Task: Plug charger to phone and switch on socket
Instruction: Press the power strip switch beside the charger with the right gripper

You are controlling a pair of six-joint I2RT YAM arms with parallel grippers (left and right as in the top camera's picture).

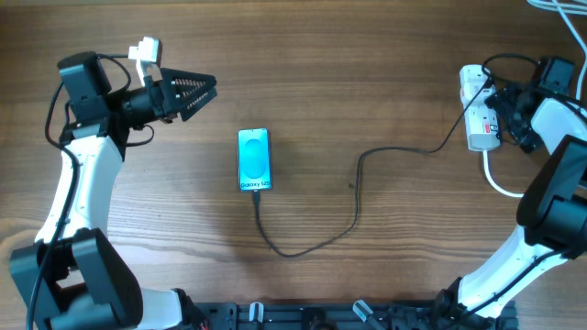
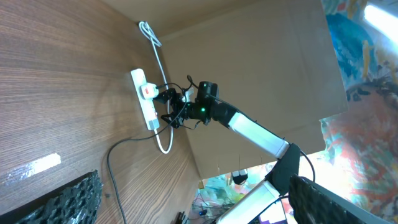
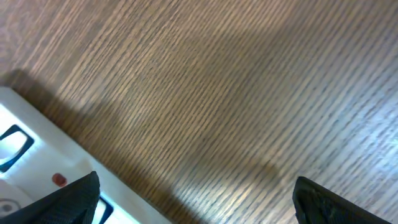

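The phone [image 1: 254, 159] lies flat at the table's middle, its blue screen up. The thin black charger cable [image 1: 356, 197] runs from the phone's near edge, loops right and rises to the white socket [image 1: 479, 112] at the far right. My right gripper [image 1: 502, 114] is open right beside the socket and holds nothing. In the right wrist view its fingers [image 3: 205, 205] straddle bare wood, with the socket [image 3: 25, 163] and a red mark at lower left. My left gripper [image 1: 196, 92] is open and empty, well to the left of the phone. The left wrist view [image 2: 199, 208] shows the socket [image 2: 143, 99] far off.
The socket's thick white cord [image 1: 496, 181] loops toward the near side under my right arm, and more white cord [image 1: 569, 20] lies at the far right corner. A brown board [image 2: 261, 68] stands behind the table. Bare wood lies between the phone and both arms.
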